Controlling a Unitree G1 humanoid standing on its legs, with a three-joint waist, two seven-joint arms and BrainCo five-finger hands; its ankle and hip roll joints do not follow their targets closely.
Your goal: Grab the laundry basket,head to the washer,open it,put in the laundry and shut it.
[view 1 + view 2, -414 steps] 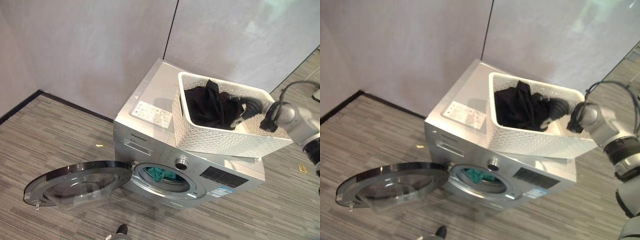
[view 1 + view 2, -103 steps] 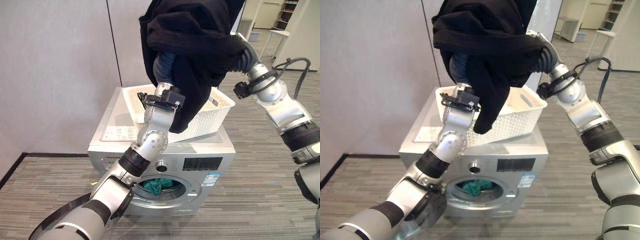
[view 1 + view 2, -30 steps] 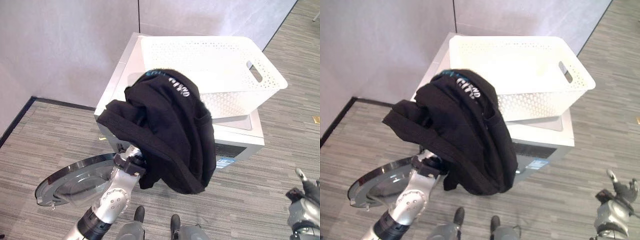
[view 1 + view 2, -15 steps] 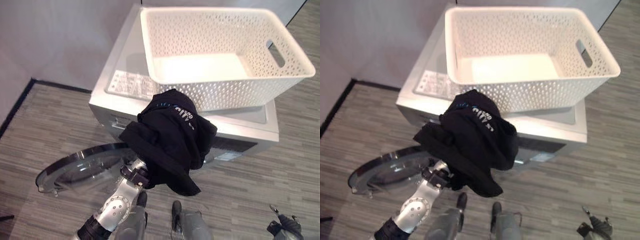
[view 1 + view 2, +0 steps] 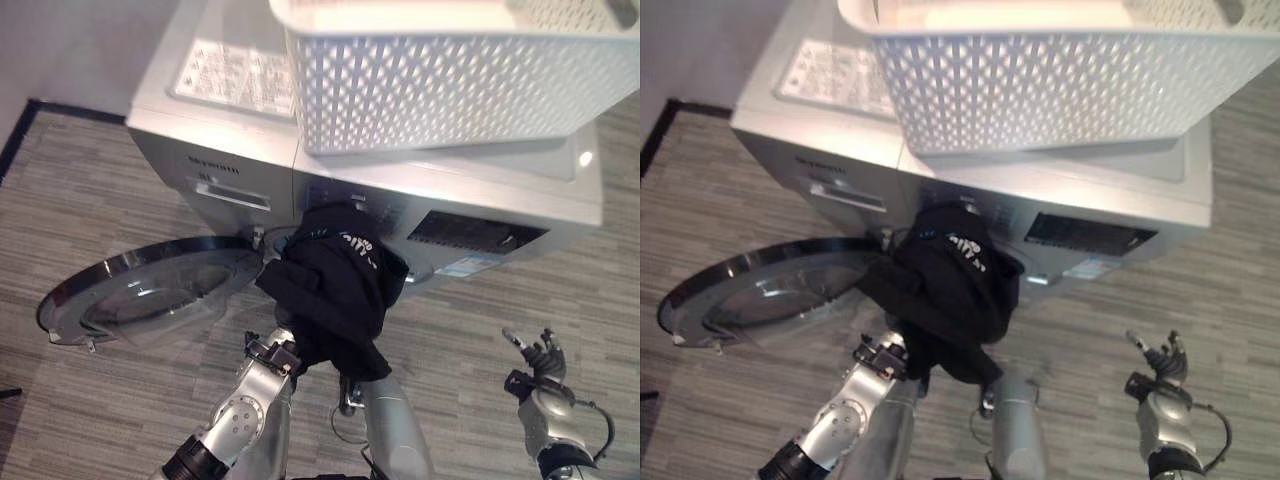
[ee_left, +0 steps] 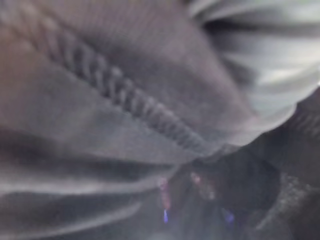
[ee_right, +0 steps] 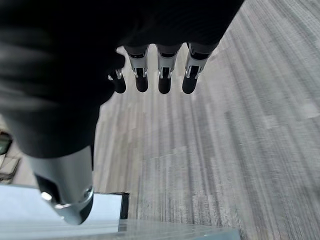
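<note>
Left eye view: black bunched garment with light lettering [image 5: 335, 290] held up in front of the silver front-loading washing machine [image 5: 230, 140], just before its drum opening, draped over the left robot hand [image 5: 300, 352]; long axis roughly vertical, bulk uppermost, loose end hanging down toward the grey striped carpet floor [image 5: 90, 400]. Fingers of that robot hand buried under the cloth, so spread or curled cannot be told; left wrist view close against dark ribbed fabric [image 6: 115, 100]. Round glass-and-chrome washer door [image 5: 140, 295] swung wide open to the left, standing upright on its side hinge. White perforated plastic laundry basket [image 5: 450, 80] sitting on top of the washer. Right robot hand [image 5: 535, 352] low at the right, well apart from the garment, fingers straight and spread, holding nothing.
</note>
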